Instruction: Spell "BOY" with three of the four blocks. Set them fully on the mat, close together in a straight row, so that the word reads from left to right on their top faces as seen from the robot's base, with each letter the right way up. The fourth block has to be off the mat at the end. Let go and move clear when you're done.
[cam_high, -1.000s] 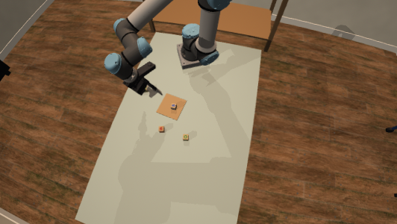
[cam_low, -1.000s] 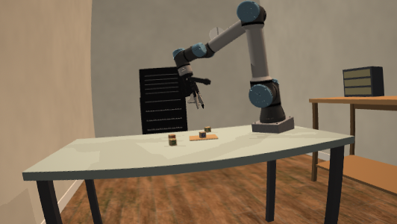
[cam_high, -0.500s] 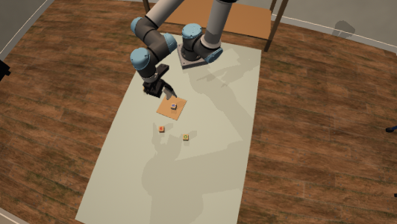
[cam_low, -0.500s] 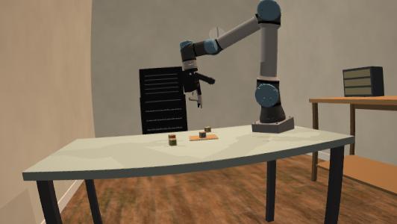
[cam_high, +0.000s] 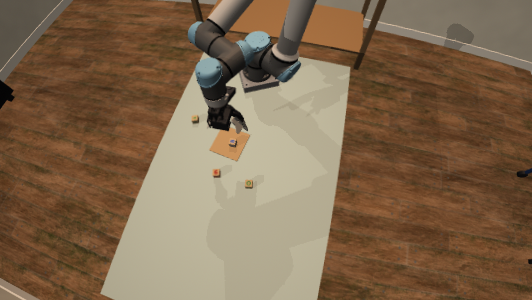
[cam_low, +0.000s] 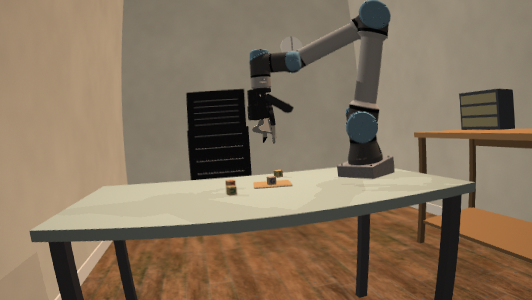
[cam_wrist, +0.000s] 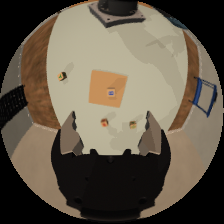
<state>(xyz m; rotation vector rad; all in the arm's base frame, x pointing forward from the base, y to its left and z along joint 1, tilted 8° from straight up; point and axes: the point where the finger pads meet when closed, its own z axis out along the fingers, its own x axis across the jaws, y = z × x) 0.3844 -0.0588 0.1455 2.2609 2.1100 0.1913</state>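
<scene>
Top view: we see the gripper (cam_high: 233, 123) high above the mat (cam_high: 224, 148), jaws fully spread, empty; one block (cam_high: 233, 142) on it

The gripper (cam_high: 235, 124) hangs with jaws wide and nothing between them at the mat's (cam_high: 224, 150) 12 o'clock edge. One block (cam_high: 232, 142) sits on the mat, its letter too small to read. Three blocks (cam_high: 195, 118) (cam_high: 216, 173) (cam_high: 248, 184) lie off it.
</scene>
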